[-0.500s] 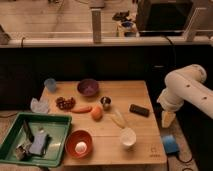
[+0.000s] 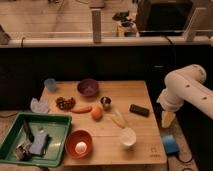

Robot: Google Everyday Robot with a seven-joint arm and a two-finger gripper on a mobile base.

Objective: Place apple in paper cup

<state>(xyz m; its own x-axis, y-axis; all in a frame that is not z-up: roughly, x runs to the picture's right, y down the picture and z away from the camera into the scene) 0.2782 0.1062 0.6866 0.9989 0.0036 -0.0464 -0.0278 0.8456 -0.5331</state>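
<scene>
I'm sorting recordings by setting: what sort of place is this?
Probably a robot test area in a lab: a wooden table staged with an apple, paper cup and green tray, a railing behind, the gripper hanging off its right edge.

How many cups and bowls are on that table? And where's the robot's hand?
Cups: 3 (blue cup, metal cup, paper cup)
Bowls: 2 (purple bowl, orange bowl)
Total: 5
The gripper hangs beside the table's right edge, open, holding nothing.
</scene>
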